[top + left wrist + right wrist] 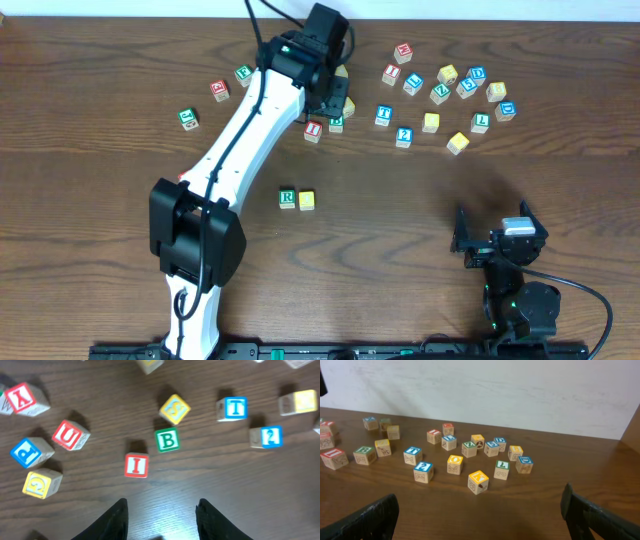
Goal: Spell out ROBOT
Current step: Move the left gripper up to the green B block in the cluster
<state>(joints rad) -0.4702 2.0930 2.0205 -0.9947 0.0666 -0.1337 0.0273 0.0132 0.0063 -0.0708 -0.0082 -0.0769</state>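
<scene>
The green-lettered R cube [287,198] and a plain yellow-topped cube [306,200] sit side by side at mid-table. My left gripper [335,105] [161,512] hovers open and empty over the far cluster. The green B cube [167,440] [336,124] lies just ahead of its fingertips, with a red I cube [136,465] beside it. The blue T cube [233,408] [383,115] [412,455] lies further right, with loose yellow cubes [431,122] [455,464] beyond it. My right gripper [497,240] [480,510] stands wide open, raised at the near right, holding nothing.
Several other letter cubes lie scattered along the far side: a blue 2 [404,136], a yellow one [174,409] behind the B, a red U [70,435], and a group at far right [470,85]. The left arm's white link [235,150] crosses the table's left-middle.
</scene>
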